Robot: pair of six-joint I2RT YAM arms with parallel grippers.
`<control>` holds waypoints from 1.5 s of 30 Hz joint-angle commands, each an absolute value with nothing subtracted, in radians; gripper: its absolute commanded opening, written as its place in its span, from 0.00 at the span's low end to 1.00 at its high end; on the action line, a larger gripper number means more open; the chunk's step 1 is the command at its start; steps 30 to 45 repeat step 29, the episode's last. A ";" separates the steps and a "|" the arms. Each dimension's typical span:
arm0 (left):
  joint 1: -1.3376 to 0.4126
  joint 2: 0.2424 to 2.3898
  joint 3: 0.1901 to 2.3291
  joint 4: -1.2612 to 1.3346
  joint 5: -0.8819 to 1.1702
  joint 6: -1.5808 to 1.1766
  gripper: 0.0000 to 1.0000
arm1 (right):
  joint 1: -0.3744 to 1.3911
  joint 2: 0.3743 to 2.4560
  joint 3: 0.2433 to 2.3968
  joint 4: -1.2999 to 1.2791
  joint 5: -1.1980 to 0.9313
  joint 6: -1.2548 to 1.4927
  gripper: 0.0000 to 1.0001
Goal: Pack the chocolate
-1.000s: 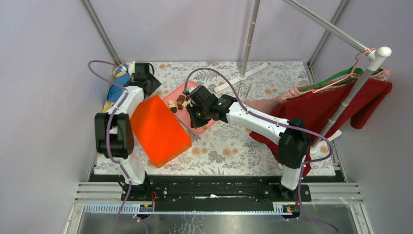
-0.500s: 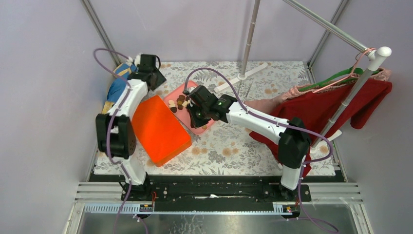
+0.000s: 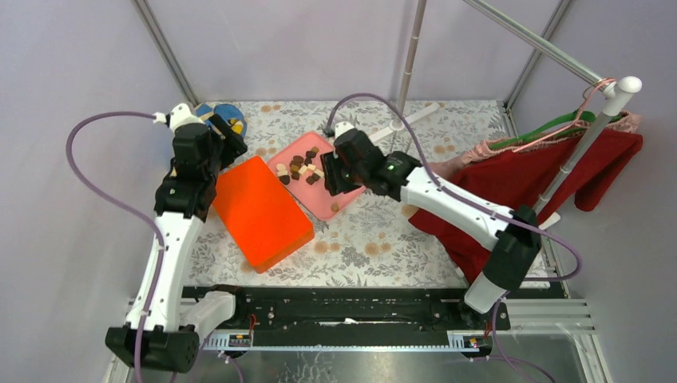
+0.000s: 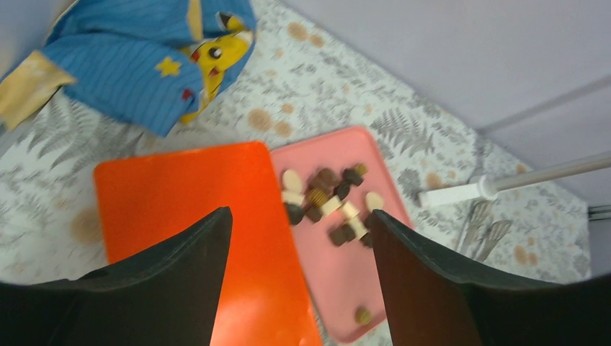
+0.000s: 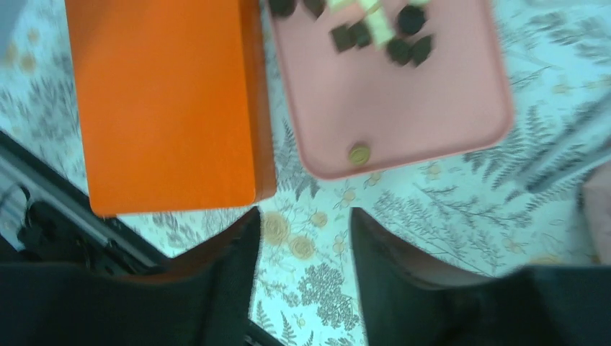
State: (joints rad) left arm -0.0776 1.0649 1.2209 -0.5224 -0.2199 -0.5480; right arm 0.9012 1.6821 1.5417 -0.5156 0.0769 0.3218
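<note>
The left gripper is spread wide, the right one about half open, and both carry nothing. The left gripper (image 4: 299, 215) hangs high over the far end of the orange box (image 3: 259, 211), looking down on the box and the pink tray (image 3: 326, 201); its arm, folded at the elbow half a second ago, has drawn back, still sharply bent. The right gripper (image 5: 304, 216) has shifted toward the tray's right side, uncovering more of the chocolate (image 3: 303, 167), which lies clustered at the tray's far end. One round piece (image 5: 359, 153) sits alone by the tray's near rim. A blue cloth (image 4: 137, 65) lies at the far-left corner.
</note>
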 commanded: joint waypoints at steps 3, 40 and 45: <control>-0.081 0.890 1.089 -0.620 -0.257 -0.506 0.82 | 0.875 1.531 1.509 -0.460 0.309 0.288 0.77; -0.081 0.658 0.927 -0.722 -0.287 -0.561 0.92 | 0.852 1.492 1.479 -0.561 0.902 0.750 1.00; -0.081 0.658 0.927 -0.722 -0.287 -0.561 0.92 | 0.852 1.492 1.479 -0.561 0.902 0.750 1.00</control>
